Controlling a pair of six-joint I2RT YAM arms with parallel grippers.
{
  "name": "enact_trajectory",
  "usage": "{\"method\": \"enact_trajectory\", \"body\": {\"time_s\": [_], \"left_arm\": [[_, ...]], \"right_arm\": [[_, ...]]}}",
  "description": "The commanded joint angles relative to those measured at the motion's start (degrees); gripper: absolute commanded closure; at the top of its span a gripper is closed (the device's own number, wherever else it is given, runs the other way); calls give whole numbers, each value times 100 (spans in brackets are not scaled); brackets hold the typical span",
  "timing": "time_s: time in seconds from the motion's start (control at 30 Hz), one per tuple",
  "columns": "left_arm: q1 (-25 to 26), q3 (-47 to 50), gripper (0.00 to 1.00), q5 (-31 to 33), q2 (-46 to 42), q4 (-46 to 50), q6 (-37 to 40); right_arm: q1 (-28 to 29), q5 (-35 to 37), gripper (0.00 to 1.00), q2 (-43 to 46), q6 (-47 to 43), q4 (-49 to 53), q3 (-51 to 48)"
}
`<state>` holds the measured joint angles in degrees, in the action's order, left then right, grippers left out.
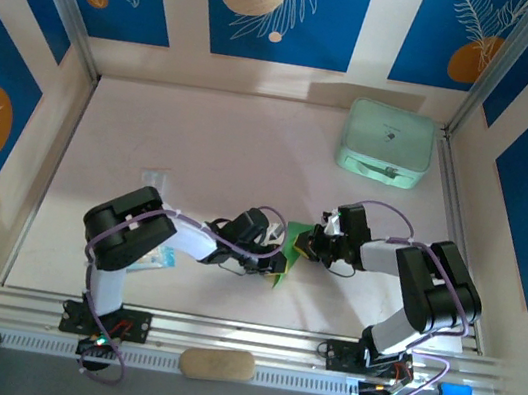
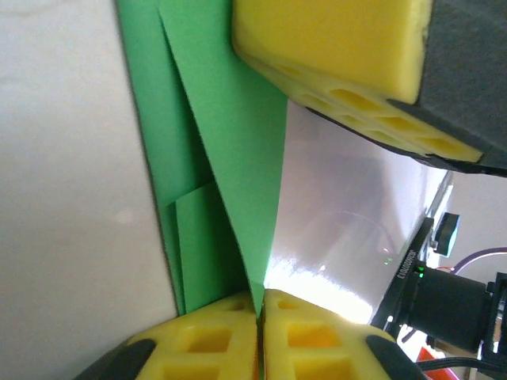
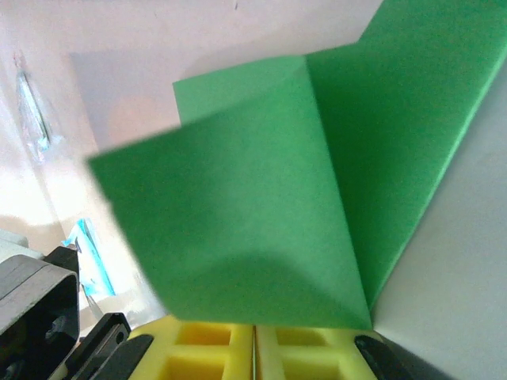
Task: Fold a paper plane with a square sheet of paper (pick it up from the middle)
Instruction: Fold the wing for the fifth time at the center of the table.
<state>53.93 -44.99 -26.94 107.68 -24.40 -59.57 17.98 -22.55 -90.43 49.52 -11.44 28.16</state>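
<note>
pale pinkish table, matte. carries a mint-green rounded case flat, well beyond the right gripper, toward the far right corner. holds a small clear packet with blue print, well to the left of the left gripper.

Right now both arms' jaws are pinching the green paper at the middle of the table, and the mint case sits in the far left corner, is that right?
Not quite. The case sits in the far right corner, not the far left; the top view shows it. The rest holds: both arms' jaws are pinching the paper at the middle of the table.
</note>
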Motion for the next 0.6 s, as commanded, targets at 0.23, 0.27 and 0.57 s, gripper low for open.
{"method": "enact_trajectory", "body": {"time_s": [0.23,0.27,0.57], "left_arm": [[100,436,81,358,-145,1222,230],[108,437,79,389,-197,1314,274],[190,394,81,418,-190,1570,438]], "right_arm": [[-13,214,92,-272,23,227,-91],[-14,208,92,-264,27,225,-92],[-13,224,92,-264,71,203,-100]]}}
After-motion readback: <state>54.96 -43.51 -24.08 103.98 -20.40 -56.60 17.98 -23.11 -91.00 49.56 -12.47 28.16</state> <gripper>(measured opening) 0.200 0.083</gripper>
